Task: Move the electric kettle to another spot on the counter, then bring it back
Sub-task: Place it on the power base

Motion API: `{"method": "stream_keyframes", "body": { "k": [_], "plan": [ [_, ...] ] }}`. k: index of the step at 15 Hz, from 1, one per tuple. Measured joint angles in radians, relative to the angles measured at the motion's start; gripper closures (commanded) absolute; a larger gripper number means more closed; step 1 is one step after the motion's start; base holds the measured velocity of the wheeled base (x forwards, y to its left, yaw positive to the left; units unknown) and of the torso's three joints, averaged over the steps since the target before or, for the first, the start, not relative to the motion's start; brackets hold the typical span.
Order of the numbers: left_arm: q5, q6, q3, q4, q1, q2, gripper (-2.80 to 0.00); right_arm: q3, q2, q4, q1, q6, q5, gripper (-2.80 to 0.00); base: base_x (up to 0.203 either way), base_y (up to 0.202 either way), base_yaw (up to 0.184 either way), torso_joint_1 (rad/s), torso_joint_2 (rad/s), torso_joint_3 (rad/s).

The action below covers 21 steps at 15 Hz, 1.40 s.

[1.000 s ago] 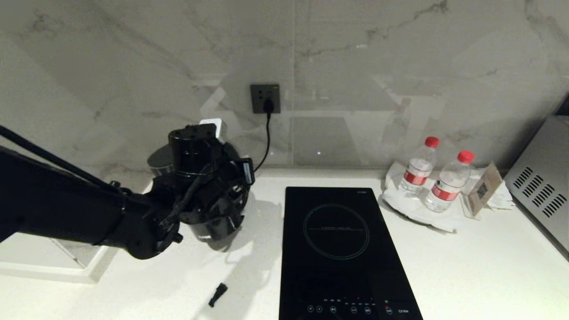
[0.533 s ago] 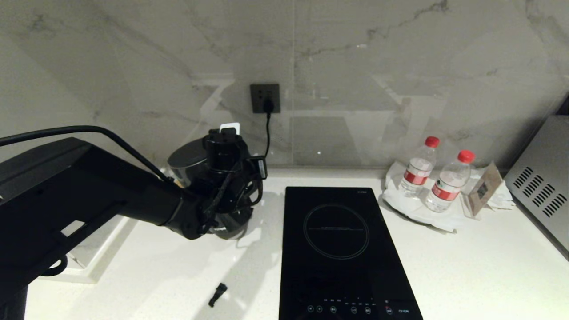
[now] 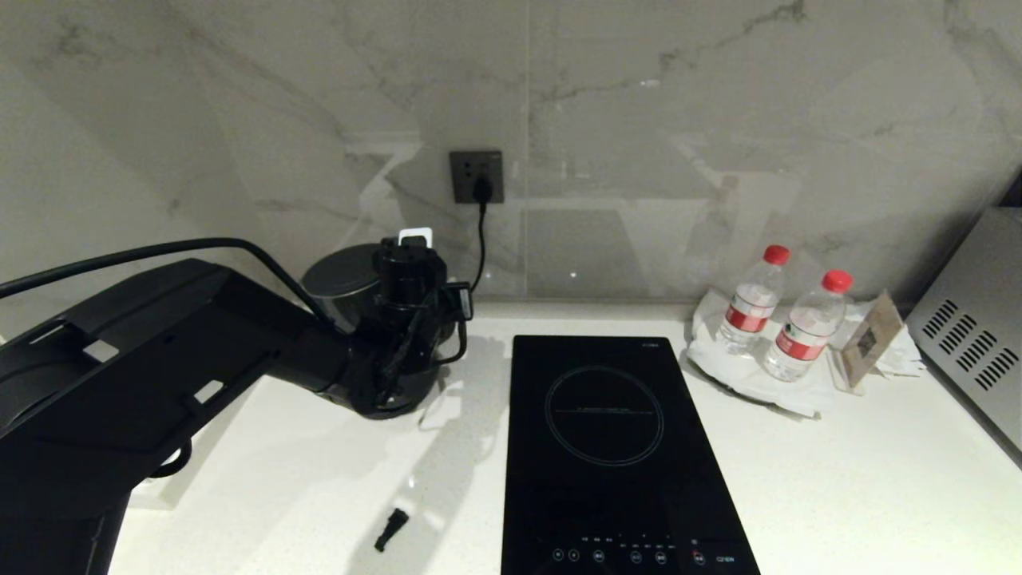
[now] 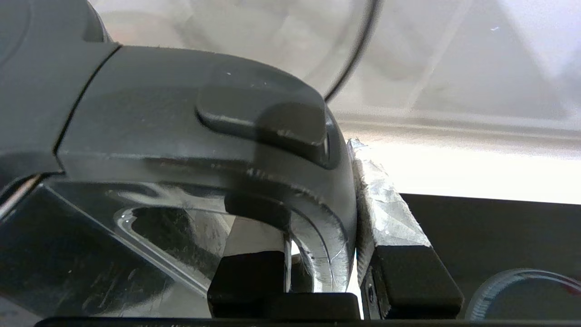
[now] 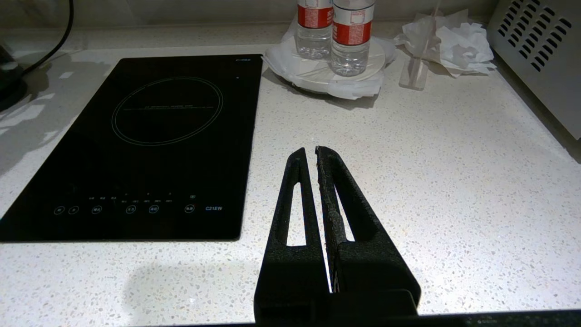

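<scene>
Black glossy kettle (image 3: 345,279), loop handle (image 4: 236,150).

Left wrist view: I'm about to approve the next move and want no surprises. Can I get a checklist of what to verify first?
1. Left hand clamped on the loop handle of the glossy black electric kettle: ok.
2. Kettle bottom settled on the white speckled counter: cannot tell, the arm hides it.
3. Black power cord clear of the kettle: cannot tell.
4. Black glass cooktop apart from the kettle: ok.
5. Right hand shut, above bare counter, away from the kettle: ok.
</scene>
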Motion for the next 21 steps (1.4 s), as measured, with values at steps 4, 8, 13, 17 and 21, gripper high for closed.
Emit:
{"method": "stream_keyframes", "body": {
  "k": [4,8,13,17,21],
  "plan": [
    [-0.001,0.003,-0.010,-0.003,0.008,0.025,0.00,0.000,0.000,0.000,0.000,0.000,0.000,0.00,0.000,0.000,0.000,0.000,0.00,0.000],
    [0.001,0.015,-0.004,-0.005,0.027,0.035,0.00,0.000,0.000,0.000,0.000,0.000,0.000,0.00,0.000,0.000,0.000,0.000,0.00,0.000],
    [0.023,0.014,0.015,-0.012,0.038,0.028,0.00,0.000,0.000,0.000,0.000,0.000,0.000,0.00,0.000,0.000,0.000,0.000,0.00,0.000],
    [0.028,0.015,0.045,-0.016,0.019,0.027,0.00,0.000,0.000,0.000,0.000,0.000,0.000,0.00,0.000,0.000,0.000,0.000,0.00,0.000],
    [0.032,0.015,0.068,-0.027,-0.008,0.025,0.00,0.000,0.000,0.000,0.000,0.000,0.000,0.00,0.000,0.000,0.000,0.000,0.00,0.000]
  ]
}}
